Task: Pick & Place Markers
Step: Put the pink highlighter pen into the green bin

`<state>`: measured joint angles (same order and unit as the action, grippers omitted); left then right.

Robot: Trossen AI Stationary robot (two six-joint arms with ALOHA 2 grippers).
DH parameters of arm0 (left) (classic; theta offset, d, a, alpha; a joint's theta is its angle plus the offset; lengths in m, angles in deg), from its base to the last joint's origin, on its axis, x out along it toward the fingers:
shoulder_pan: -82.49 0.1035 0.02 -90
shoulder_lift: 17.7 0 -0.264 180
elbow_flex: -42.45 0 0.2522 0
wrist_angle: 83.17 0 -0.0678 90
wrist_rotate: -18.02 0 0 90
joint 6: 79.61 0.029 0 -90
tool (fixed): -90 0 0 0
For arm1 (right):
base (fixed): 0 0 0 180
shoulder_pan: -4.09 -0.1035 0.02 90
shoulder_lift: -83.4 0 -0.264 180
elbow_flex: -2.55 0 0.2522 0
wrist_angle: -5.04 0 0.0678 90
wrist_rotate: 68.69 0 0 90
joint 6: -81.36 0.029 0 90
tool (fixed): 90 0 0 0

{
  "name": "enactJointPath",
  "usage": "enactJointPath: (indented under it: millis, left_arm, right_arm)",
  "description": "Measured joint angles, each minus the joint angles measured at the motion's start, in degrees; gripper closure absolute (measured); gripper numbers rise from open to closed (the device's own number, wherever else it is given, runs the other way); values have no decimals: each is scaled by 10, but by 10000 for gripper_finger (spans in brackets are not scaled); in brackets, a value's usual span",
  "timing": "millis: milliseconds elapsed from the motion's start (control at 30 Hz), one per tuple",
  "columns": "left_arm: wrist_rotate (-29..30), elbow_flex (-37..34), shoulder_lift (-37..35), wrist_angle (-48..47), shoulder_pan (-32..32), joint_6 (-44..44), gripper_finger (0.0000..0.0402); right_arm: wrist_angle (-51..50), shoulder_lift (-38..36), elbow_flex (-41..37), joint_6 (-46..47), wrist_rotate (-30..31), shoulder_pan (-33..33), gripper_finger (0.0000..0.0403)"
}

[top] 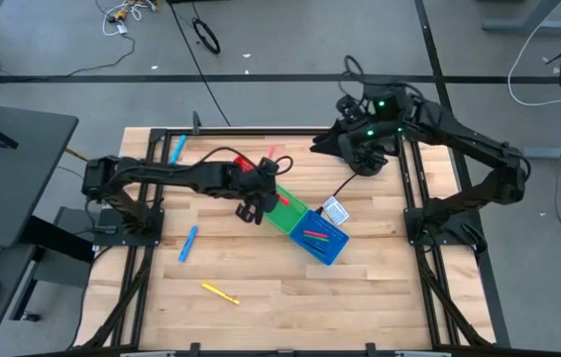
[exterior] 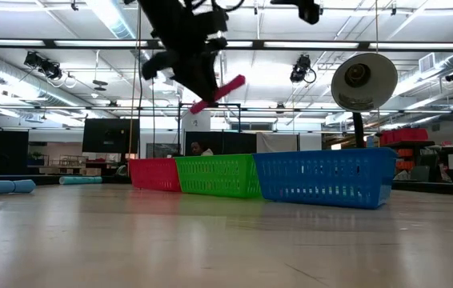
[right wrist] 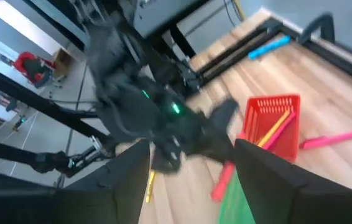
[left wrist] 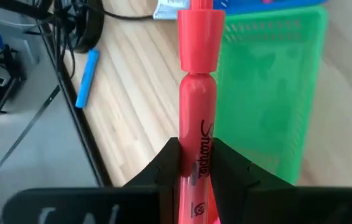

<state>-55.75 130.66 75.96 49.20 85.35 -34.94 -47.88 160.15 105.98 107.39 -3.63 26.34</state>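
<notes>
Closest to the lens in the left wrist view, two dark fingers [left wrist: 166,165] are pinching a red marker [left wrist: 198,106], whose capped end is pointing out over the green bin [left wrist: 275,93]. The left gripper [top: 258,193] is hanging above the table [top: 290,297] at the red and green bins, clamped narrow on this marker, and the low view is showing it lifted well clear of the bins and tilted. The red bin [exterior: 153,174], green bin and blue bin [exterior: 322,178] are standing in a touching row that is running diagonally across the middle of the table. The blue bin is holding several markers, red and green among them, and the red bin [right wrist: 275,121] is holding a yellow one and a red one. Other markers are lying loose on the wood: a blue marker [top: 188,243] and a yellow marker [top: 220,294] nearer the front, another blue marker [top: 178,149] at the far left edge, and a pink marker [right wrist: 338,138] just beside the red bin. The right gripper [top: 322,147] is moving at the far right side of the table, its fingers standing wide apart and holding nothing.
</notes>
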Motion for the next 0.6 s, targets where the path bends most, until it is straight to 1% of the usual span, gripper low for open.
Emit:
enactJointPath:
  millis: [133,233,367,500,600]
  left_arm:
    - [-11,15,32,-2,1,-1,339]
    - [-12,34,56,-3,2,17,339]
    - [-39,50,90,-13,8,24,339]
    - [-45,51,107,-21,10,21,339]
    - [-62,51,112,-17,9,20,339]
  right_arm:
    - [9,-19,0,-1,0,9,168]
    - [9,-28,0,-1,0,14,168]
    - [7,-33,0,-1,0,16,168]
    - [6,-33,0,-1,-1,16,168]
    - [5,-33,0,-1,-1,16,168]
